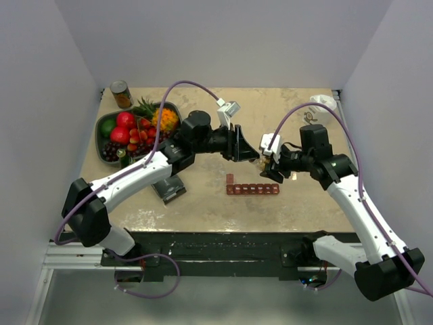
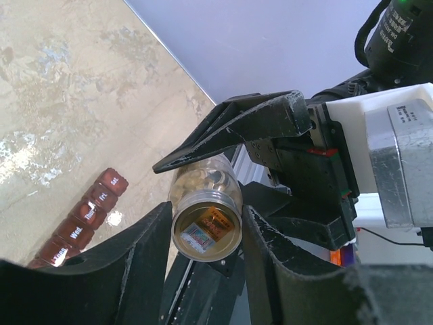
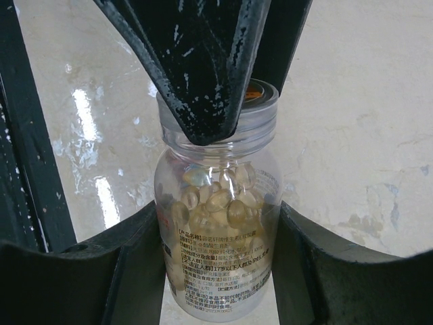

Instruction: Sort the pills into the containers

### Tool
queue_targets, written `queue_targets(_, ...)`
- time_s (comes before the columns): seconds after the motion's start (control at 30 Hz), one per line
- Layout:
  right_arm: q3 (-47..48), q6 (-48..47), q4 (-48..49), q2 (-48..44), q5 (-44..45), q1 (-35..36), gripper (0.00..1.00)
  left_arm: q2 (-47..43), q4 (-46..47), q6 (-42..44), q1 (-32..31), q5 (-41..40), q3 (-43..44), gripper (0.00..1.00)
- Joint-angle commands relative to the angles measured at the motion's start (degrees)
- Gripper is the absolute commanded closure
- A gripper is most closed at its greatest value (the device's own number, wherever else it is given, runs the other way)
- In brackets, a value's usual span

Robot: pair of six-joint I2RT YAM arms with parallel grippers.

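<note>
On the beige table (image 1: pixel 304 203), seen from above, a narrow dark red translucent plastic strip of seven joined compartments (image 1: pixel 254 189) lies flat near the middle. The lid at its left end stands up and the rest are down; what is inside them I cannot make out. Just behind the strip the left gripper (image 1: pixel 250 152) and the right gripper (image 1: pixel 269 162) meet tip to tip. A grey bowl of fruit (image 1: pixel 99 132) sits far to the left. From the left wrist, a small clear round plastic bottle (image 2: pixel 203 196) hangs sideways in the air. Its orange-labelled cap sits between the left fingers (image 2: pixel 145 257), which lie close against it on both sides; whether they are gripping it I cannot tell. From the right wrist, the right fingers (image 3: pixel 128 271) are clamped on the bottle's body, and tiny rounded pale golden pills (image 3: pixel 216 200) are heaped inside it.
</note>
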Motion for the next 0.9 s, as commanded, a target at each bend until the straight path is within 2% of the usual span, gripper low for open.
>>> queue_targets(0.0, 1.38, 1.78, 2.16, -1.1, -1.5, 0.15, 1.0, 0.14, -1.35, 2.45, -0.47, 2.91, 3.37, 0.55)
queue_targets(0.27, 1.65, 3.27, 1.54, -0.84, -5.62, 0.15, 1.0, 1.98, -1.62, 7.89, -0.21, 10.82, 3.46, 0.72)
queue_targets(0.33, 1.47, 3.36, 0.75, -0.93, -8.95, 0.24, 1.0, 2.94, -1.01, 12.1, 0.93, 16.61, 3.11, 0.79)
queue_targets(0.43, 0.77, 4.24, -0.13, -0.93, -13.87, 0.24, 1.0, 4.0, 2.85, 16.41, 3.74, 26.98, 1.18, 0.81)
queue_targets(0.6, -2.3, 11.61, 3.28, -0.75, -25.57, 0.24, 1.0, 4.8, -2.4, 33.62, 4.98, 36.39, 1.52, 0.82)
queue_targets(0.67, -4.66, 16.51, 5.66, -0.57, -28.64, 0.16, 1.0, 5.06, -8.27, 40.82, 5.07, 37.89, 2.93, 0.8)
queue_targets(0.77, -6.26, 20.84, 9.62, -0.14, -31.82, 0.15, 1.0, 5.15, -10.76, 44.28, 5.33, 35.27, 5.21, 0.67)
queue_targets(0.8, -6.26, 21.03, 9.8, -0.05, -31.91, 0.15, 1.0, 5.06, -10.68, 43.94, 5.59, 34.39, 6.0, 0.62)
queue_targets(0.83, -6.09, 21.11, 9.89, 0.13, -31.82, 0.15, 1.0, 4.89, -10.76, 43.67, 5.77, 33.86, 6.45, 0.51)
queue_targets(0.87, -5.91, 21.38, 9.89, 0.3, -31.74, 0.15, 1.0, 4.62, -10.76, 43.41, 5.86, 33.25, 6.71, 0.46)
